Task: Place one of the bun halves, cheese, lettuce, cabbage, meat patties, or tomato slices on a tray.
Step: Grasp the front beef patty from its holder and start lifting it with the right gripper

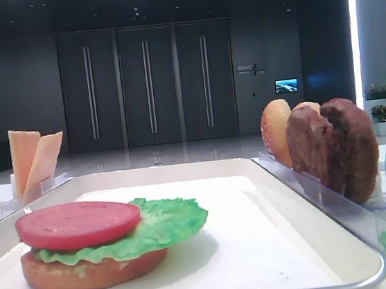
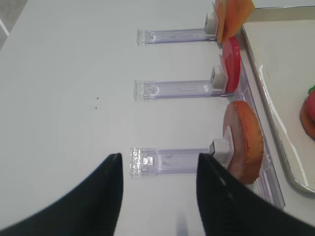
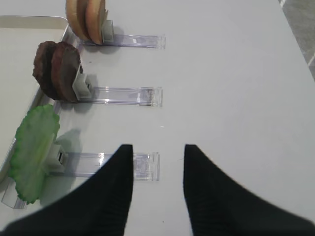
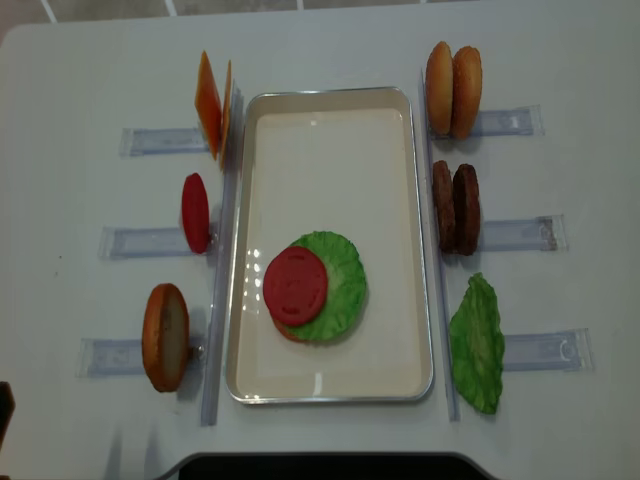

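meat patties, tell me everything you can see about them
Two meat patties, thick round dark brown discs with a rough grainy surface, stand on edge pressed side by side. A narrow clear plastic holder props them up, a small pale block behind them. They sit just outside the tray, on its right, between the bun halves and the lettuce. No claw touches them.

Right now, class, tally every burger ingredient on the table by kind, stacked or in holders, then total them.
Bun halves: 4
Cheese: 2
Tomato slices: 2
Lettuce: 2
Meat patties: 2
Total: 12
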Robot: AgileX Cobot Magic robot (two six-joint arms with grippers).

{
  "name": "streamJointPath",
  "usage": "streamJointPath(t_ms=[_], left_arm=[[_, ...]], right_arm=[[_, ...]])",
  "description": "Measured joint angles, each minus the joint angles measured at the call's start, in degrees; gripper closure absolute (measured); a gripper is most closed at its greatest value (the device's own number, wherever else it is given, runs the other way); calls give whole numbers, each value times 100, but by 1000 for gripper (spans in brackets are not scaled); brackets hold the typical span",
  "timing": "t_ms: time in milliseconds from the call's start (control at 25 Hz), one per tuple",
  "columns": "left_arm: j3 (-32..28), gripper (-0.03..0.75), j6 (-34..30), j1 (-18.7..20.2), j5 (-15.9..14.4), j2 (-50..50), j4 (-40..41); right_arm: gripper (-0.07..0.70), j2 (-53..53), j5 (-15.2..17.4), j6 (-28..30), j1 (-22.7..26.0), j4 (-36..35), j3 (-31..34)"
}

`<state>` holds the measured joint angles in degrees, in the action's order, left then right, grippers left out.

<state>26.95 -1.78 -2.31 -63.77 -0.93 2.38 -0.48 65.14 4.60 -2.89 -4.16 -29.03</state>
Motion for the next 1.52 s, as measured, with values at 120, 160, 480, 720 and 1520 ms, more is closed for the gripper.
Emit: streamJointPath(t_ms=[120,160,480,720,1520], left_arm=[[0,370,0,0,0,0,0],[0,379,0,0,0,0,0],[0,433,0,0,0,0,0],[0,475,0,0,0,0,0],[0,593,0,0,0,0,0]], right_arm=[[388,0,0,0,0,0,0],[388,0,0,0,0,0,0],[388,0,0,0,0,0,0],[388,0,-12,-27,0,0,0],[388,5454,407,-460,0,2,-2622]])
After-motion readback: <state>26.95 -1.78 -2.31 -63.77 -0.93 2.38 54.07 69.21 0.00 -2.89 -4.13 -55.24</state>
